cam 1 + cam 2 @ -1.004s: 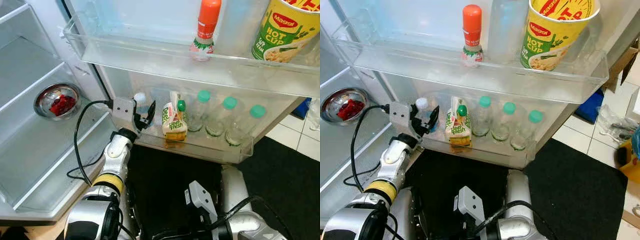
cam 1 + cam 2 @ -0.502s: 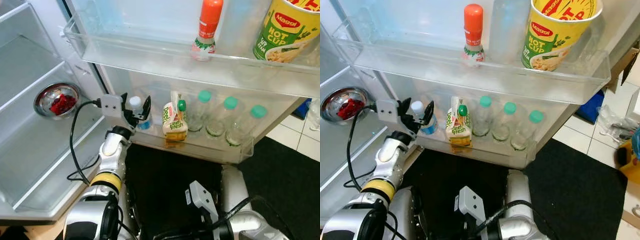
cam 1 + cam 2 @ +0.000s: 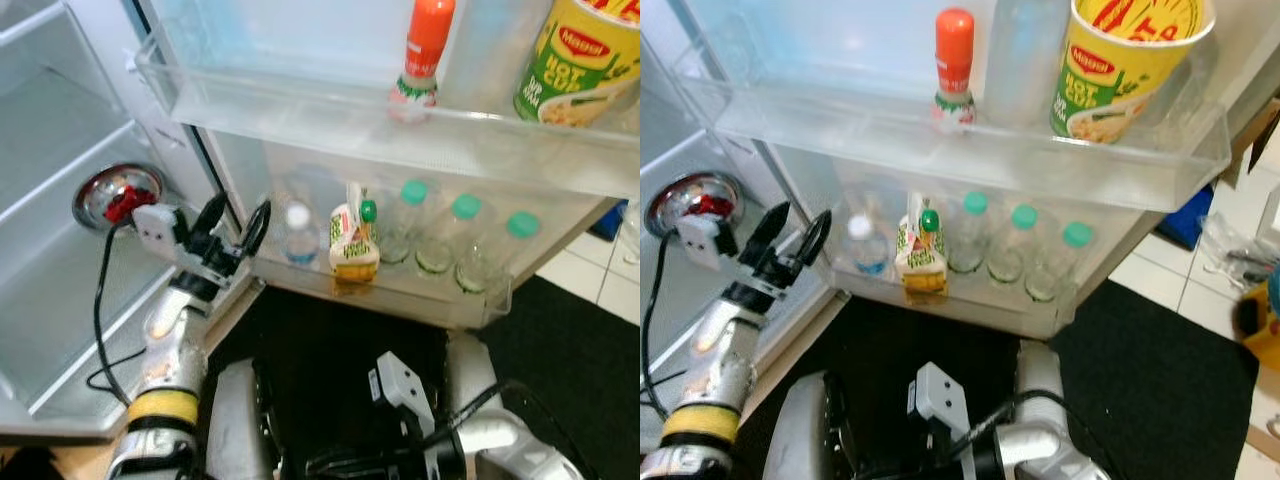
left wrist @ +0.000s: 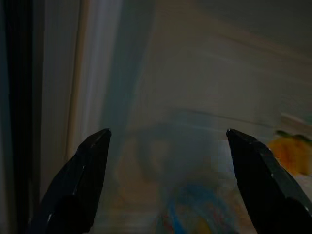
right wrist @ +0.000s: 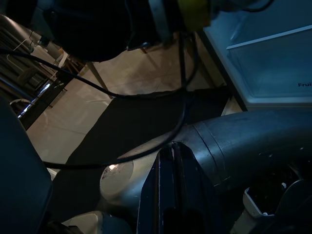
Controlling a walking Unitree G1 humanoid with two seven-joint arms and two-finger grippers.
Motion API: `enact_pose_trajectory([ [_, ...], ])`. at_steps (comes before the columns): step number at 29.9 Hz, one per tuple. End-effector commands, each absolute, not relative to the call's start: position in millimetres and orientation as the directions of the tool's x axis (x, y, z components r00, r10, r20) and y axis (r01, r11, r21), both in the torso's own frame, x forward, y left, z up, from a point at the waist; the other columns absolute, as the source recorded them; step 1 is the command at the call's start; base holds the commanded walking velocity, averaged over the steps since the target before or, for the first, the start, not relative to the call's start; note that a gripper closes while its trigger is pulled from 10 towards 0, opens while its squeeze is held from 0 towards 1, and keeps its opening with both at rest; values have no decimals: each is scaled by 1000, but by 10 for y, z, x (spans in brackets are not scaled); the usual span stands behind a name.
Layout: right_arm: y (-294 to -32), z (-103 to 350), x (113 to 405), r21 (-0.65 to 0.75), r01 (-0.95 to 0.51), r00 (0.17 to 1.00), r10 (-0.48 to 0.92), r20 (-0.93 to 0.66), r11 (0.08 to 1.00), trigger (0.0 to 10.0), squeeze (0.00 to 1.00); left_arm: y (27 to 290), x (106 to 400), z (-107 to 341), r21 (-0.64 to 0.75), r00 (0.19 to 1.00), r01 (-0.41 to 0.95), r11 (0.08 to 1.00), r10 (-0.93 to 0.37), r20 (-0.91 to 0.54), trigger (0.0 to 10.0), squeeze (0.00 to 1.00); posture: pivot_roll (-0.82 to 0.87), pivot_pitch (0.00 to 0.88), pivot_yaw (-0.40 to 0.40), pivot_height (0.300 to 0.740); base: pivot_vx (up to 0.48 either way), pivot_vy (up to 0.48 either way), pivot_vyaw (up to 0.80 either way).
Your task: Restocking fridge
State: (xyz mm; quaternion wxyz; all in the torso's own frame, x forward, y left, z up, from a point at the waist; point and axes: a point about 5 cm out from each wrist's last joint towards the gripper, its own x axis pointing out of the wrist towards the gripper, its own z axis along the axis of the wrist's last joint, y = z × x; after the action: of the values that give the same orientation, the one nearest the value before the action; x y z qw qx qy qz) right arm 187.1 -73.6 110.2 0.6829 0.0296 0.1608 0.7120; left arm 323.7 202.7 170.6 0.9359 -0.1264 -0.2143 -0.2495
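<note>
Hanging low at the near edge of the scene, the right gripper (image 5: pixel 168 195) rests idle beside the robot's body, and its two black fingers are pressed together with nothing between them. A black floor mat (image 3: pixel 1160 370) lies under the robot, in front of the open fridge door.

A little farther and to the left, the left gripper (image 3: pixel 230 222) is held up just outside the left end of the lower door shelf (image 3: pixel 470 300). Its two long black fingers are spread wide apart and they carry nothing. In the left wrist view the picture is blurred, but the two fingertips (image 4: pixel 92 161) stand well apart with a pale bottle shape beyond them.

Inside the lower door shelf, the small clear water bottle with a white cap and blue label (image 3: pixel 299 232) stands upright at the left end, apart from the gripper. Just to its right is a green and yellow juice carton (image 3: pixel 352 245), and then three clear bottles with green caps (image 3: pixel 462 250) stand in a row.

Far to the left, inside the fridge, a round steel bowl with something red in it (image 3: pixel 118 195) sits on a glass shelf.

Higher and farther, the upper door shelf (image 3: pixel 300 115) holds a bottle with an orange cap (image 3: pixel 425 50) and, to its right, a yellow and green noodle cup (image 3: pixel 578 60).
</note>
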Motion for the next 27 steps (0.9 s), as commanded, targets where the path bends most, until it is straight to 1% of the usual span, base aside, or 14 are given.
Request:
enact_pose_trajectory([
  [1,-737,1057,1833,295,-955,-85,982,-168,-32,10000,0,2095,3162,1664,-149,780,547,824,-437,448,10000,0,-79,328,37,460,0,0,0],
  [4,-743,1044,1860,294,-955,-84,982,-170,-30,10000,0,2196,3030,1652,-207,768,588,782,-459,448,10000,0,-74,315,34,460,0,0,0],
  [7,-752,1013,1888,295,-955,-64,982,-176,-9,10000,0,2251,2964,1614,-223,776,585,779,-458,434,10000,0,-73,309,32,460,0,0,0],
  [8,-758,990,1913,293,-956,-42,983,-180,13,10000,0,2275,2936,1579,-235,782,582,778,-457,424,10000,0,-70,303,30,460,0,0,0],
  [9,-758,990,1913,293,-956,-42,983,-180,13,10000,0,2275,2936,1579,-235,782,582,778,-457,424,10000,0,-70,303,30,460,0,0,0],
  [10,-762,975,1930,291,-956,-28,983,-182,27,10000,0,2288,2919,1558,-242,786,580,778,-456,417,10000,0,-70,303,30,460,0,0,0],
  [13,-794,857,2033,253,-958,75,971,-228,133,10000,0,2353,2830,1362,-296,820,553,779,-446,358,10000,0,-71,282,25,460,0,0,0],
  [14,-794,857,2033,253,-958,75,971,-228,133,10000,0,2353,2830,1362,-296,820,553,779,-446,358,10000,0,-71,282,25,460,0,0,0],
  [16,-824,759,2052,268,-947,106,958,-266,179,10000,0,2369,2743,1155,-357,837,542,760,-454,305,10000,0,-71,266,20,460,0,0,0],
  [19,-833,735,2052,281,-941,110,956,-271,188,10000,0,2360,2702,1097,-383,837,546,745,-464,291,10000,0,-70,264,19,460,0,0,0],
  [22,-849,707,2061,348,-919,104,966,-236,184,10000,0,2301,2644,979,-432,837,547,717,-474,272,10000,0,-68,244,16,460,0,0,0],
  [23,-849,707,2061,348,-919,104,966,-236,184,10000,0,2301,2644,979,-432,837,547,717,-474,272,10000,0,-68,244,16,460,0,0,0],
  [25,-853,688,2087,370,-911,108,970,-218,184,10000,0,2254,2620,893,-459,835,548,700,-489,252,10000,0,-69,234,16,470,0,0,0],
  [27,-855,668,2101,373,-909,111,970,-217,188,10000,0,2243,2610,836,-466,838,541,700,-494,231,10000,0,-69,228,16,475,0,0,0],
])
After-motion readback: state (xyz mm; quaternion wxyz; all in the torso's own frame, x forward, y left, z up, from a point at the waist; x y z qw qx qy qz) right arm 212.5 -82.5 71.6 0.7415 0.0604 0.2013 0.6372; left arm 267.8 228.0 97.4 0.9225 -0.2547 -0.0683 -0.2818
